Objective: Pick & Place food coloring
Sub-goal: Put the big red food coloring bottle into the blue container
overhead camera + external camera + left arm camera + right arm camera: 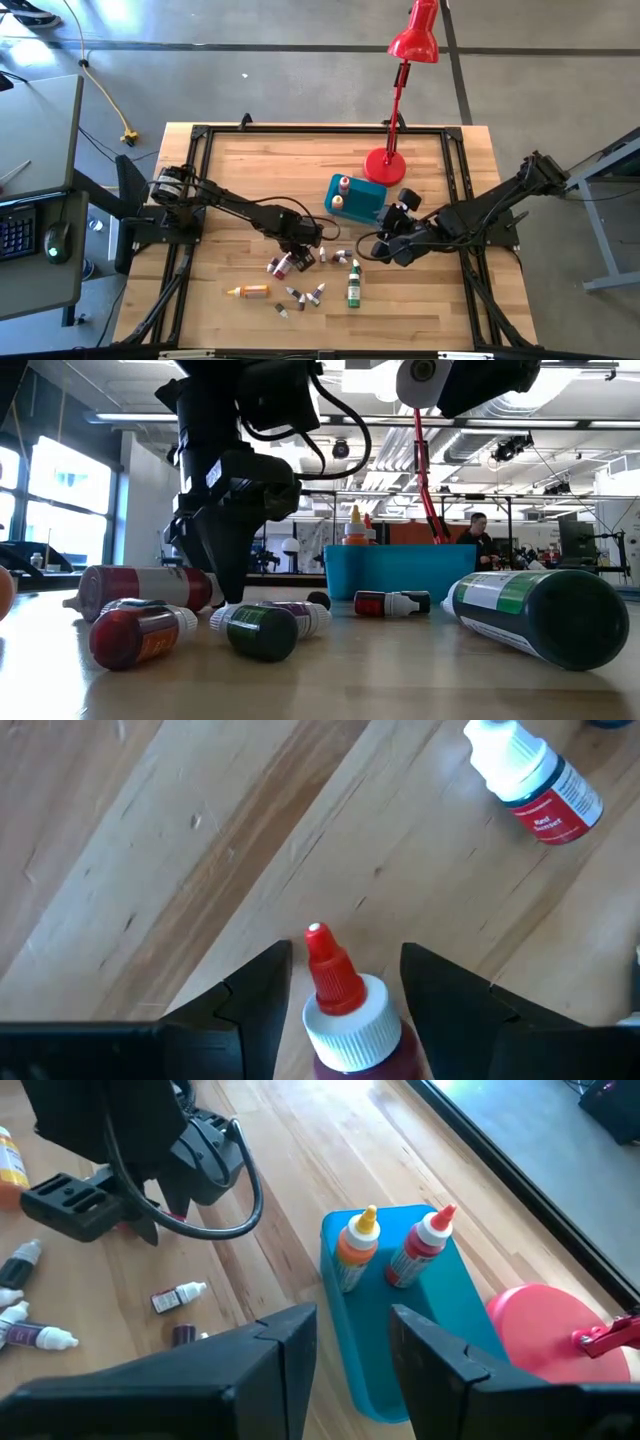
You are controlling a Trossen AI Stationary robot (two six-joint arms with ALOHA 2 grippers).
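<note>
A red food coloring bottle (350, 1020) lies on the worktop (250, 170) between the spread, unclenched fingers of the left gripper (345, 985), near the worktop's middle; contact cannot be told. It has a red pointed tip and ribbed white collar. The other food coloring bottles (352, 285) lie scattered toward the near edge. Two stand upright in the teal tub (400, 1330) beside the red lamp (385, 165). The right gripper (352, 1335) hovers by the tub, fingers parted, empty.
</note>
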